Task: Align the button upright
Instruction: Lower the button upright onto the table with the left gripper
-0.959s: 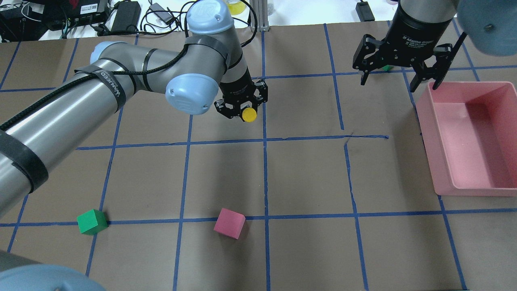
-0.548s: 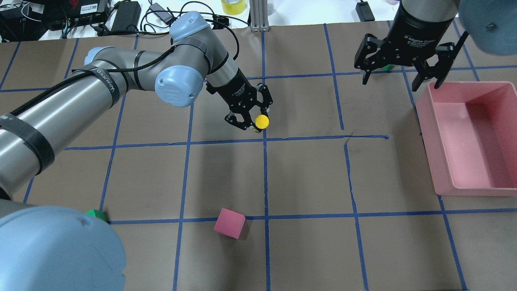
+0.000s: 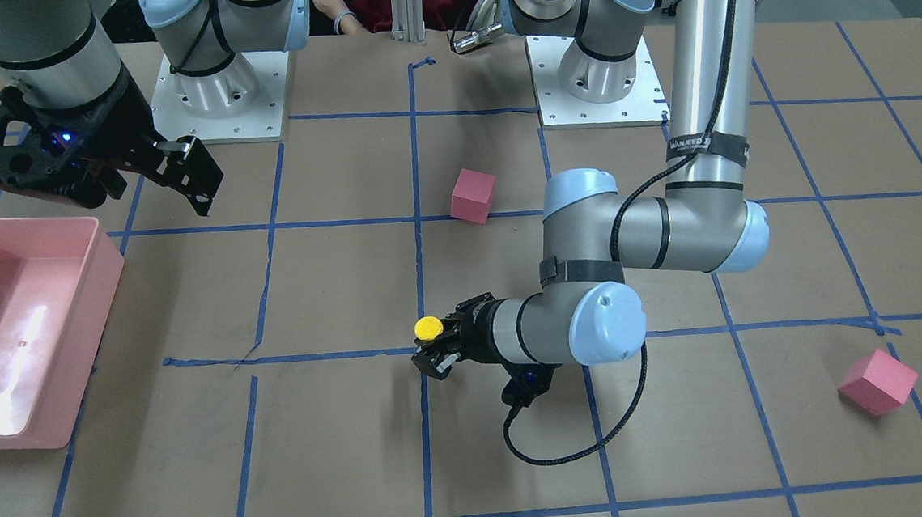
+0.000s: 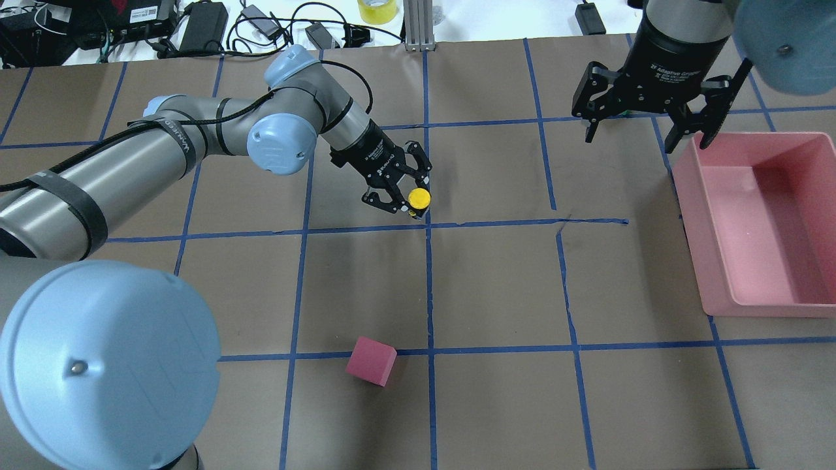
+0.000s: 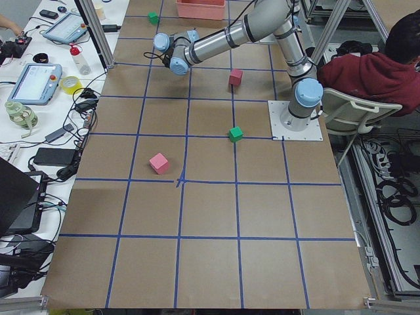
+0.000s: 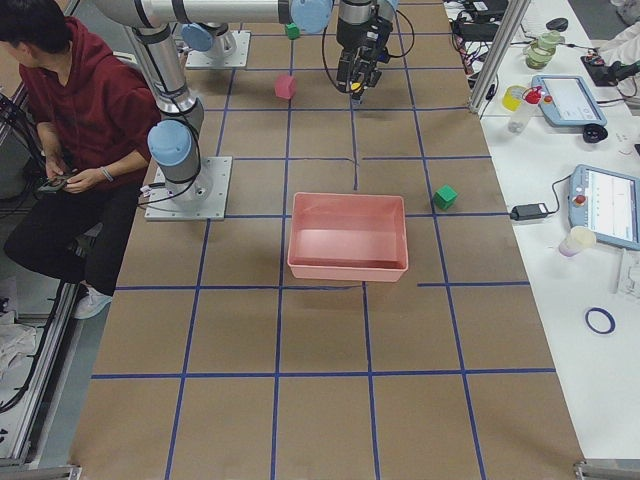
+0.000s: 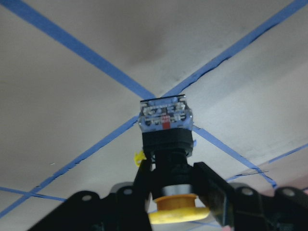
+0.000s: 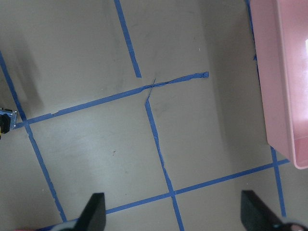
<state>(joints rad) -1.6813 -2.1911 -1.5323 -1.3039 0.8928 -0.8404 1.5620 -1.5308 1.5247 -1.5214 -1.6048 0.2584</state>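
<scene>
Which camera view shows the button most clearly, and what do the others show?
The left wrist view: the button is close, with terminal end, black body and yellow cap, held in the left end effector. Overhead and front views show mainly the cap; side views show it tiny.

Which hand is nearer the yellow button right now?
Left. The left hand is shut on the button, holding it at a blue tape crossing. The right hand hangs open well away, near the pink bin's corner.
</scene>
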